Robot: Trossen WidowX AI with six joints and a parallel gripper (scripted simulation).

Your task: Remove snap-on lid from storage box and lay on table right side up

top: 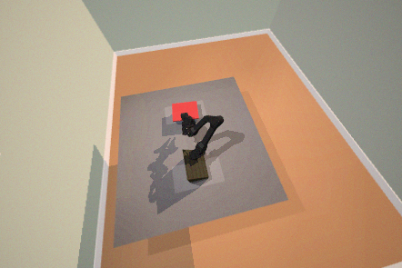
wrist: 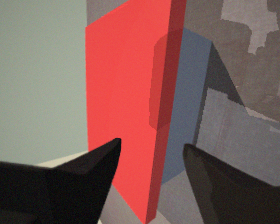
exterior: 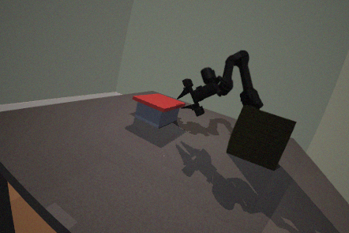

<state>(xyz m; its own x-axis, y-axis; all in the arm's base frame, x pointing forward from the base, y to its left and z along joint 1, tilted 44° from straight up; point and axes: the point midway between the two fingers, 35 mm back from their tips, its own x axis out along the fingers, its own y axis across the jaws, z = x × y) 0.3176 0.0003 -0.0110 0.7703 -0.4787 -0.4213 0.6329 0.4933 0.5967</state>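
The red lid [top: 185,107] [exterior: 157,100] [wrist: 123,90] sits on top of the blue-grey storage box [exterior: 149,115] [wrist: 192,85], its rim overhanging the walls. The box stands on the grey table [top: 255,180] [exterior: 99,156]. My gripper [top: 184,117] [exterior: 180,103] [wrist: 152,146] is open and empty, level with the lid's near edge on the arm's side. In the wrist view one fingertip shows over the lid's top face and the other beyond the box's side, with the lid's edge between them. Whether either finger touches the lid cannot be told.
The arm rises from a dark block [top: 196,171] [exterior: 260,138] on the table, some way from the box. Shadows of the arm and box fall across the table top. Pale walls stand beyond the table.
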